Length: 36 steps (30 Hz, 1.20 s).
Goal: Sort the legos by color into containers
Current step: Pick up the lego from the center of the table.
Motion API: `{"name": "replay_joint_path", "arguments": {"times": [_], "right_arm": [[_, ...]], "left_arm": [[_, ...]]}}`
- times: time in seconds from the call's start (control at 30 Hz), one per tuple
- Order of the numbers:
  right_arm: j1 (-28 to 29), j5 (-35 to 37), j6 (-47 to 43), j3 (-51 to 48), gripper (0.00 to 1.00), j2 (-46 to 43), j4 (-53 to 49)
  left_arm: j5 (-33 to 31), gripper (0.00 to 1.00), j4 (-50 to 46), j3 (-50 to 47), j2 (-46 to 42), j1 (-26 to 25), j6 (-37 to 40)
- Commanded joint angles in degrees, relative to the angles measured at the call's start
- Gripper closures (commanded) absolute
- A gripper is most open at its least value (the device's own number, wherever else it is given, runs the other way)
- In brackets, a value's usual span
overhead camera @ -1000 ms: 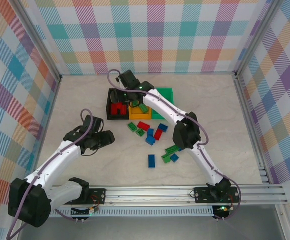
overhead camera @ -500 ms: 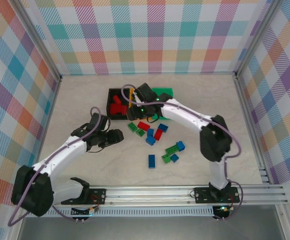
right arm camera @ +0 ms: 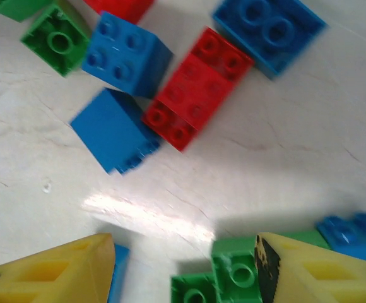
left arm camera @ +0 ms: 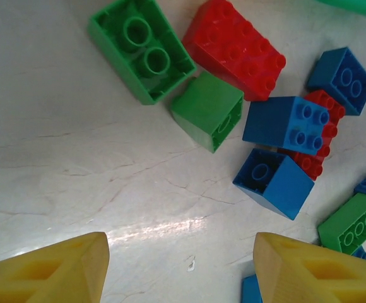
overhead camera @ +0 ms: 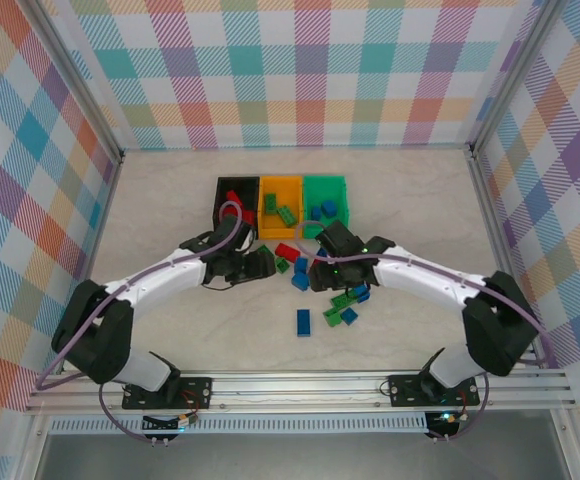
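Note:
The containers stand in a row at the back: black (overhead camera: 226,186), orange-yellow (overhead camera: 278,185), green (overhead camera: 326,183). Red legos (overhead camera: 232,201) lie in the black one, green legos (overhead camera: 278,208) in the orange one, blue legos (overhead camera: 323,210) in the green one. Loose bricks are scattered in front. My left gripper (overhead camera: 265,263) (left arm camera: 180,271) is open over bare table, short of a green brick (left arm camera: 208,110) and a blue one (left arm camera: 274,180). My right gripper (overhead camera: 315,278) (right arm camera: 183,271) is open, low over the pile. A green brick (right arm camera: 236,274) lies below its right finger (right arm camera: 322,271).
Loose bricks near the grippers include a red one (overhead camera: 287,251), a blue one (overhead camera: 303,321) lying apart toward me, and a green-and-blue cluster (overhead camera: 345,305). The two grippers are close together, facing each other across the pile. Checked walls enclose the table.
The right arm has swung back from over the bins down to the loose pile. The left arm has reached right and forward to the pile's left edge. Both jaws stay apart.

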Motion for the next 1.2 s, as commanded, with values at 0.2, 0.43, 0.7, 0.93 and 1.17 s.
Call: {"name": "replay_joint_path", "arguments": {"times": [0.2,0.43,0.7,0.93,1.17], "right_arm": [[-6.9,4.2,6.0,-9.9,0.37,-8.4,-5.1],[-9.2,0.9,4.3,-9.8,0.37,-4.4,-1.9],[-9.8,0.9,3.4,-8.3,0.49,2.2,0.9],[-10.1,-0.1,2.8,-8.7,0.72,-0.1,1.7],[-10.1,0.0,2.6,-7.6,0.71,-2.6,0.5]], "left_arm": [[-0.1,0.38,0.8,4.4,6.1,-5.6,0.1],[-0.4,0.38,0.7,4.6,7.3,-6.9,-0.3],[-2.6,0.38,-1.2,4.1,5.3,-7.0,0.1],[-3.4,0.38,-1.4,3.3,4.9,-7.0,0.2],[-2.6,0.38,-1.0,4.3,6.2,-7.0,0.2]]}}
